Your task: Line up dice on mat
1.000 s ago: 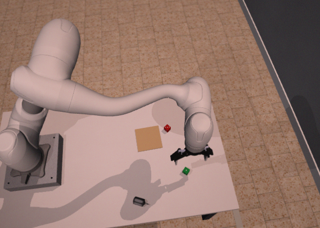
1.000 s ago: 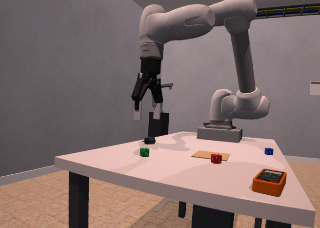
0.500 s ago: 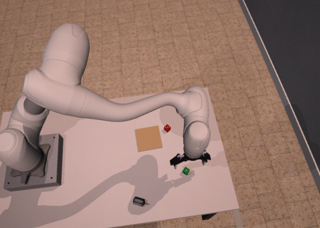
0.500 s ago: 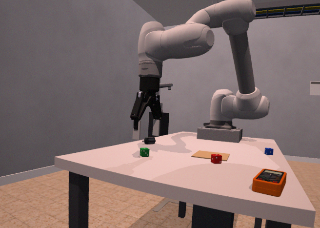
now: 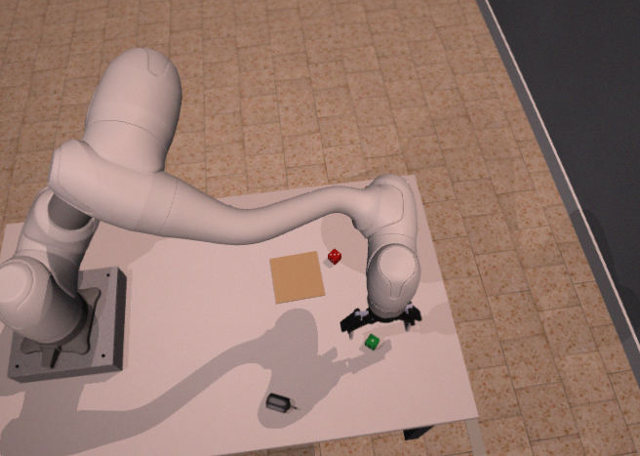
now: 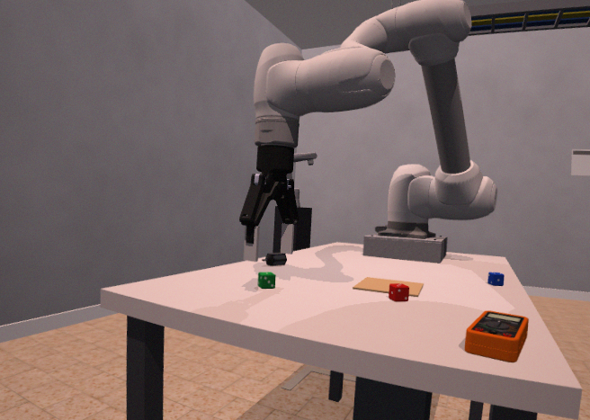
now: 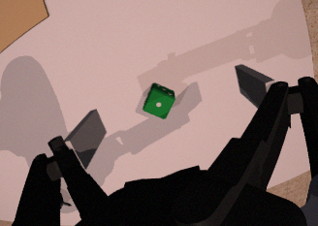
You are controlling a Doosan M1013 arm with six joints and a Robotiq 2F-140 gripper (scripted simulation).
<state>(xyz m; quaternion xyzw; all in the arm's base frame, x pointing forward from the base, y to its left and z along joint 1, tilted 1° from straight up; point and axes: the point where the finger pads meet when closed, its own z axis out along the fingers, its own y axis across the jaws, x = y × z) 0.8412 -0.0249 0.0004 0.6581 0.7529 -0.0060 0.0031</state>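
A green die (image 5: 371, 342) lies on the white table right of the tan mat (image 5: 297, 276). It shows one pip on top in the wrist view (image 7: 158, 102). My gripper (image 5: 380, 321) hangs open and empty above it, well clear of the table, as the exterior view shows (image 6: 269, 225). A red die (image 5: 334, 256) lies just off the mat's far right corner. A blue die (image 6: 496, 278) lies near the table's far edge; my arm hides it in the top view. The green die (image 6: 266, 280), the red die (image 6: 397, 291) and the mat (image 6: 387, 286) also show in the exterior view.
An orange multimeter (image 6: 496, 335) sits near a table corner. A small dark motor-like part (image 5: 279, 402) lies near the front edge, also visible in the exterior view (image 6: 275, 258). The robot base (image 5: 66, 327) stands at the table's left end.
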